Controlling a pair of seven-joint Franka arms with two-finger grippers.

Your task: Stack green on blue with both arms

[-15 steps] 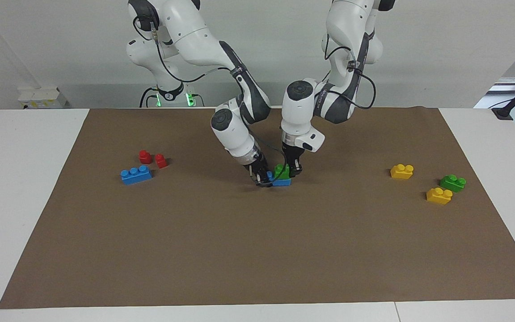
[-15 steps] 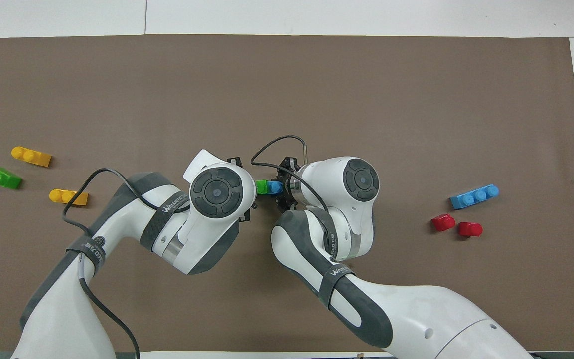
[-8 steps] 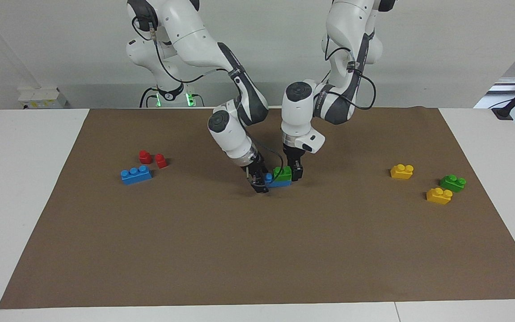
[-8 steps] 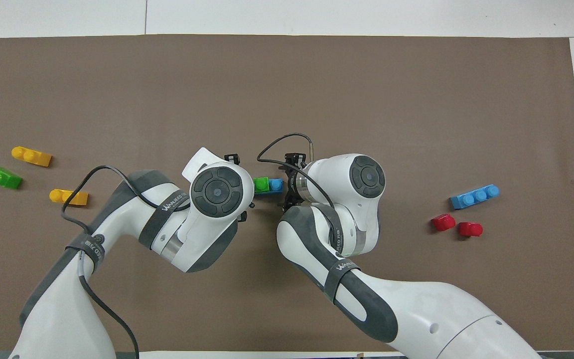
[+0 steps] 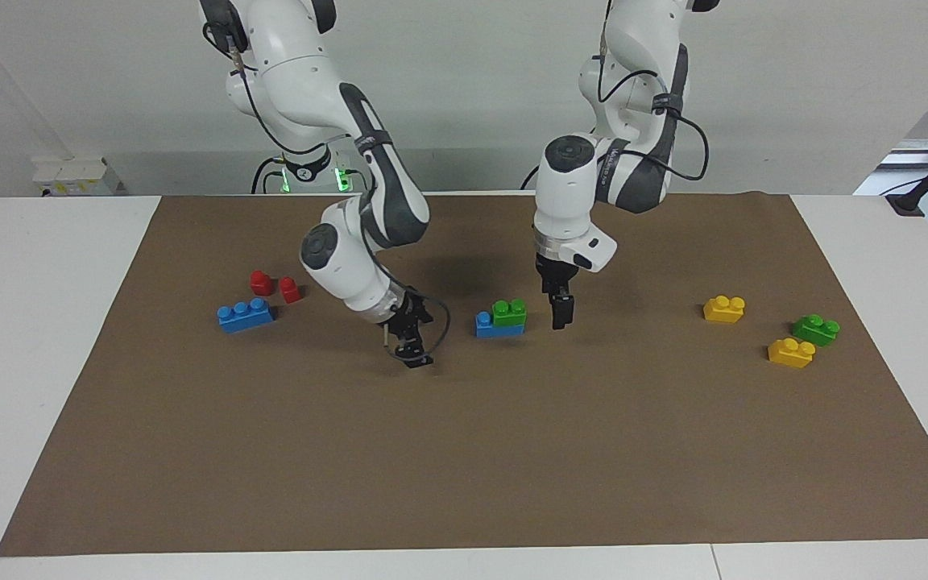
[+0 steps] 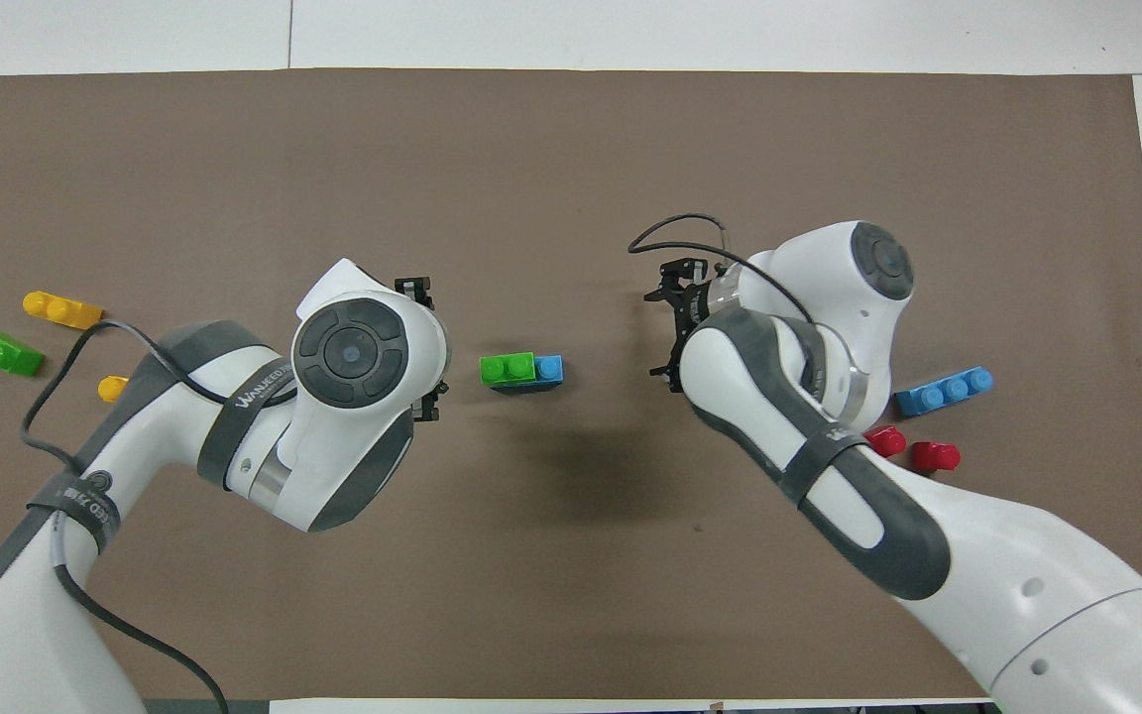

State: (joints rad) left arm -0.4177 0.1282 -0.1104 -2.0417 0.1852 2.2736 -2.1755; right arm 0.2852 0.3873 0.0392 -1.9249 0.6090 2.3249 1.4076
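Green brick (image 5: 509, 312) sits on the blue brick (image 5: 486, 325). Left gripper (image 5: 561, 314) and right gripper (image 5: 411, 348) hold nothing; their fingers are wide apart.

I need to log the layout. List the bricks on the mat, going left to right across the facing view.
Lone blue three-stud plastic brick → two small red plastic bricks → green two-stud brick stacked on a blue brick → yellow two-stud brick → second yellow brick → loose green brick.
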